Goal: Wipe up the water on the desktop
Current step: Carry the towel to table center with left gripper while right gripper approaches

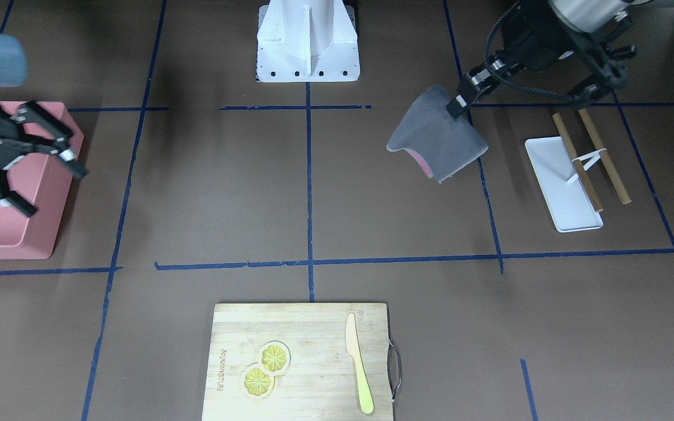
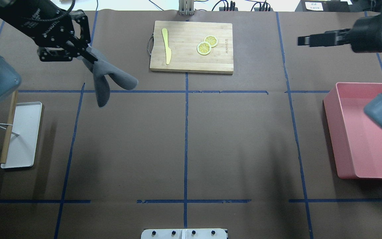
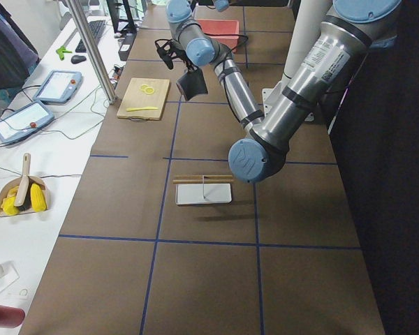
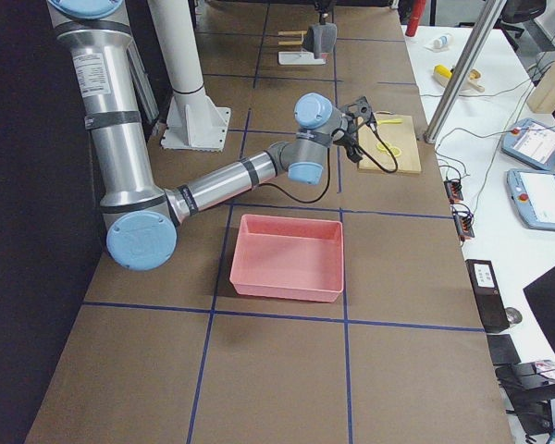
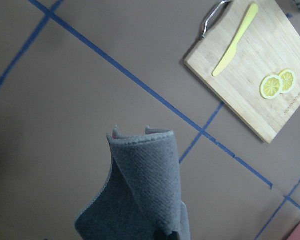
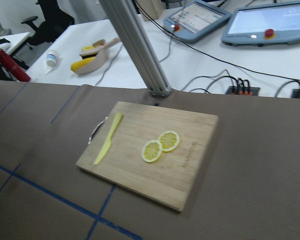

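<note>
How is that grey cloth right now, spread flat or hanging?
Hanging, loosely folded. The left gripper pinches the cloth at its top, and it droops in folds above the desktop, not laid flat.

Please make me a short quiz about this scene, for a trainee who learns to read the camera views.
1. True or false: the right gripper is shut on the grey cloth.
2. What lies on the cutting board with the lemon slices? A) spoon B) yellow knife C) fork
3. How many lemon slices are there?
Key: 1 false, the left gripper holds it; 2 B; 3 two.
</note>
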You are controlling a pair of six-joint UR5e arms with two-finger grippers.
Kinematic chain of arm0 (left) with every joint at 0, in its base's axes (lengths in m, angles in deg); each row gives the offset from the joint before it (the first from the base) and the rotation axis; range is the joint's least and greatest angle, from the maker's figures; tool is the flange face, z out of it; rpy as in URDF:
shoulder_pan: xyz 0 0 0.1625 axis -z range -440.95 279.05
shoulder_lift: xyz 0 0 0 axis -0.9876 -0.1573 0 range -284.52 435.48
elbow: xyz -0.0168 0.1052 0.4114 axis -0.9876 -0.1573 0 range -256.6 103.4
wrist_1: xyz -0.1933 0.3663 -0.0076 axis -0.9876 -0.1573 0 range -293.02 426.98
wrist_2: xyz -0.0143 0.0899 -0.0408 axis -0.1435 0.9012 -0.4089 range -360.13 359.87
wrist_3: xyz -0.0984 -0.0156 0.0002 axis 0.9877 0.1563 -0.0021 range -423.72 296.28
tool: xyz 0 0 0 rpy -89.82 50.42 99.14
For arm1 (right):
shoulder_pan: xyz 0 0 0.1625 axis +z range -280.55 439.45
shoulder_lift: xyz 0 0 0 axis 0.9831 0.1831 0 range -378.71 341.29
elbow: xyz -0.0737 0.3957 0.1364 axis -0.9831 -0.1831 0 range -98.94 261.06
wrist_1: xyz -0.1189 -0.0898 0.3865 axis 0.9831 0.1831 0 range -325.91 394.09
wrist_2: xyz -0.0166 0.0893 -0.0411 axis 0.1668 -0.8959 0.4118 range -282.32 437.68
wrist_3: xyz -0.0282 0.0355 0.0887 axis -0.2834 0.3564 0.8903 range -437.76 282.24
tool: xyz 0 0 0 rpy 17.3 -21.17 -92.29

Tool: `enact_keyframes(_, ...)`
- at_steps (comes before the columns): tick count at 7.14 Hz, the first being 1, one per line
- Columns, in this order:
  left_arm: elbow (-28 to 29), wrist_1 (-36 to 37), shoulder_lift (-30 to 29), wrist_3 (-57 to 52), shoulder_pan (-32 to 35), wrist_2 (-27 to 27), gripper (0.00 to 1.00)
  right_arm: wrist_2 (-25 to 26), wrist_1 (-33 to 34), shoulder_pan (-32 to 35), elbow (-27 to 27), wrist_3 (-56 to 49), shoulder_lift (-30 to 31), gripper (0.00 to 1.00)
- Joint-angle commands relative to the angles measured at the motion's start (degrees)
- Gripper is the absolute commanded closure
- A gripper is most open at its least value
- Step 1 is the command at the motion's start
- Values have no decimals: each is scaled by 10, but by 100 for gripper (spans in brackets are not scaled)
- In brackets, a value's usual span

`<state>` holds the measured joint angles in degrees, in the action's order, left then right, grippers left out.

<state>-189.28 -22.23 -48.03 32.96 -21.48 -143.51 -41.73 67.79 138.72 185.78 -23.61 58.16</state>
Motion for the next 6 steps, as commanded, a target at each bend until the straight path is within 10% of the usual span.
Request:
enact_keyframes(1, 42, -141, -1, 71, -16, 1, 100, 94, -7, -83, 21, 5, -43, 1)
enact_keyframes(6, 130, -269, -75, 261, -60, 83, 100, 238, 2, -235, 31, -76, -81, 1)
